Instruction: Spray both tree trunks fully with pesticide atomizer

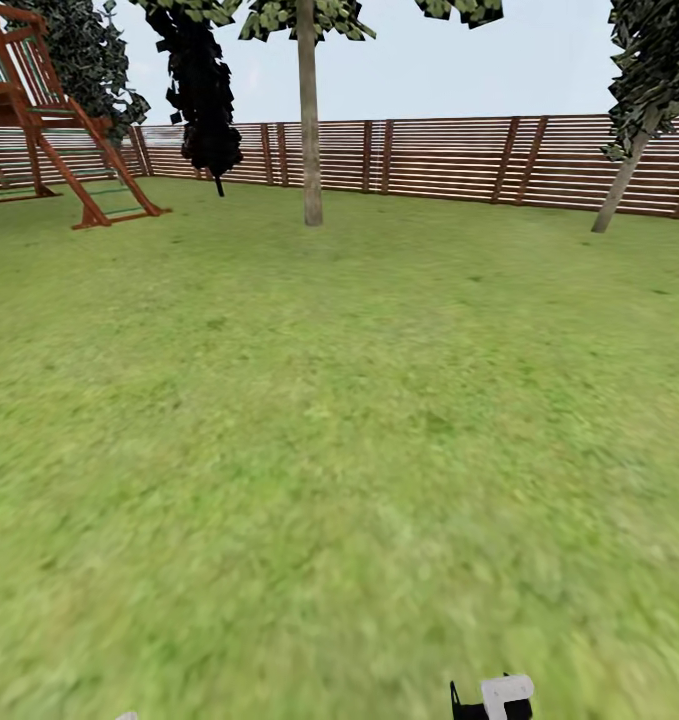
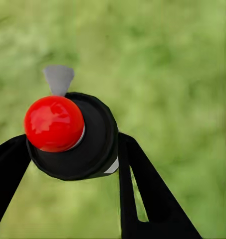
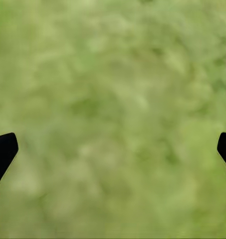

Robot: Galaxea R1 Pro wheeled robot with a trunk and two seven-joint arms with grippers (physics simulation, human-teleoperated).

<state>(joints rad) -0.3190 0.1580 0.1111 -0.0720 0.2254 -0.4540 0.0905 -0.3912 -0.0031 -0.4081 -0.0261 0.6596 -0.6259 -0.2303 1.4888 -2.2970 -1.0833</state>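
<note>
Overall, the garden lawn takes up most of the head view, blurred green grass running to a brown slat fence along the far side. Two trees stand before it: a straight pale trunk at about 12 o'clock and a leaning trunk at about 2 o'clock, both well apart from the robot; no white speckling is visible on either at this range. A red-brown wooden play frame sits at 10 o'clock, a dark shrub at 11. Left gripper: black fingers clamped on the pesticide atomizer, one at each side of its body. The left wrist view looks end-on at it: round black cap, glossy red button on top, small grey nozzle tab beyond, a thin white band at the cap's edge. The bottle is thus off the floor and in hand, hanging over grass. Right gripper: fingertips spread wide at the edges of its own view, nothing between them. Handling judgement: small rigid bottle, likely light; smooth round wall could twist or slip in a two-finger pinch, so hold on the body below the cap, leaving button and nozzle free. Step in hand, I judge: holding the lifted bottle in place.
</note>
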